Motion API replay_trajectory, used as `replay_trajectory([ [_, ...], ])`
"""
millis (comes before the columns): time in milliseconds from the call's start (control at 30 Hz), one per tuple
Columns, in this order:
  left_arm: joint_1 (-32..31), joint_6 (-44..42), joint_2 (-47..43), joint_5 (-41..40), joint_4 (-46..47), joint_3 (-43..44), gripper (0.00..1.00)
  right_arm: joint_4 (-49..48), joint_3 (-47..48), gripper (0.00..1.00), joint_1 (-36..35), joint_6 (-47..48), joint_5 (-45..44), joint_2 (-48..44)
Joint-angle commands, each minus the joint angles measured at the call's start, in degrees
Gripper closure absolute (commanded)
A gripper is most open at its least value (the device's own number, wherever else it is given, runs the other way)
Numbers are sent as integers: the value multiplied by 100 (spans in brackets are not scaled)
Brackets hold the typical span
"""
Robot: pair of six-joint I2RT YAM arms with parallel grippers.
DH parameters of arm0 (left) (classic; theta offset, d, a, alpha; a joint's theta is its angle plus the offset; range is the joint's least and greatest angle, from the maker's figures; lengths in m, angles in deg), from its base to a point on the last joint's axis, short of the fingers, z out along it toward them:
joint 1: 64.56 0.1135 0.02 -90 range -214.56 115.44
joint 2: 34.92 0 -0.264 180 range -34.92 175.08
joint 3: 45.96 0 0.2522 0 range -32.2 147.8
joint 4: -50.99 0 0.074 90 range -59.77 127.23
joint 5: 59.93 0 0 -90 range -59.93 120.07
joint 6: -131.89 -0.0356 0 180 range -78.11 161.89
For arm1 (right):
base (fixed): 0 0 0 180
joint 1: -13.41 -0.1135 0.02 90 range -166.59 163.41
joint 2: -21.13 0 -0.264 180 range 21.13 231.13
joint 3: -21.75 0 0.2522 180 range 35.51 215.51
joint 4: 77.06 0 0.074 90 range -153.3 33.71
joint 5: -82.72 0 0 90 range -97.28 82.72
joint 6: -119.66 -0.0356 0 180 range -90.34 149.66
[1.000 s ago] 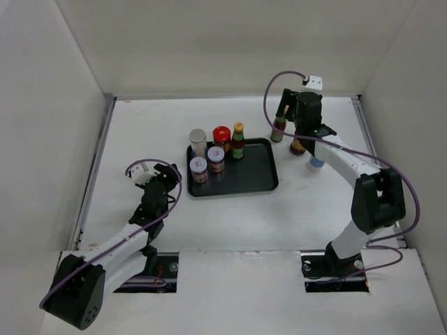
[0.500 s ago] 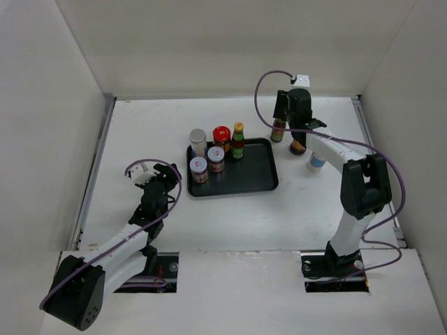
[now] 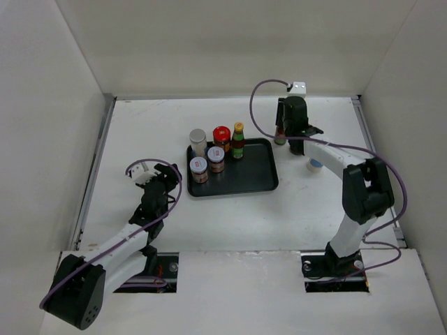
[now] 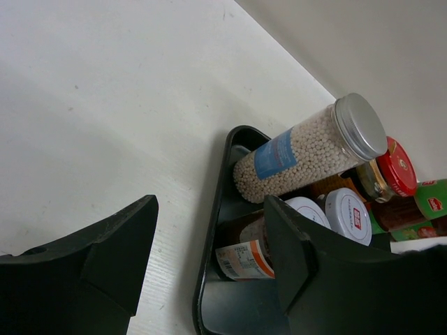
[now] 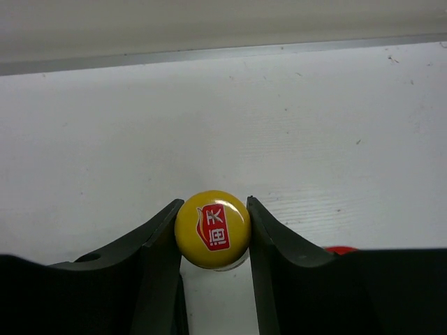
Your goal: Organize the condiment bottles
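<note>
Right gripper (image 5: 213, 211) pinches yellow-capped sauce bottle (image 5: 212, 234); the cap's red label shows "天" in white. Left gripper (image 4: 209, 209) spread, near black tray (image 4: 230, 308).

White characters "海天" on a red emblem on the yellow cap (image 5: 212, 229); jar labels (image 4: 276, 154) illegible

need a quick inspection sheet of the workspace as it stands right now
surface: white table, no spills seen
job's things: five jars and bottles stand on the black tray; yellow-capped bottle and white-blue bottle stand on the table right of it
clutter: nothing seen
grippers: left tool open, empty, beside the tray; right tool shut on the yellow-capped bottle
cables: purple cables loop off both arms
surroundings: white walls on three sides
</note>
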Motion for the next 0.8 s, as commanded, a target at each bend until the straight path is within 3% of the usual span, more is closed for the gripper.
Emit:
replay_trajectory([
  [0, 28, 24, -10, 70, 297, 28, 39, -1037, -152, 68, -286, 199, -490, -956],
  [267, 20, 51, 17, 114, 288, 28, 39, -1196, -636, 68, -725, 50, -412, -1643],
  [767, 20, 59, 52, 132, 341, 37, 39, -1389, -688, 68, -1103, -609, 125, -852],
])
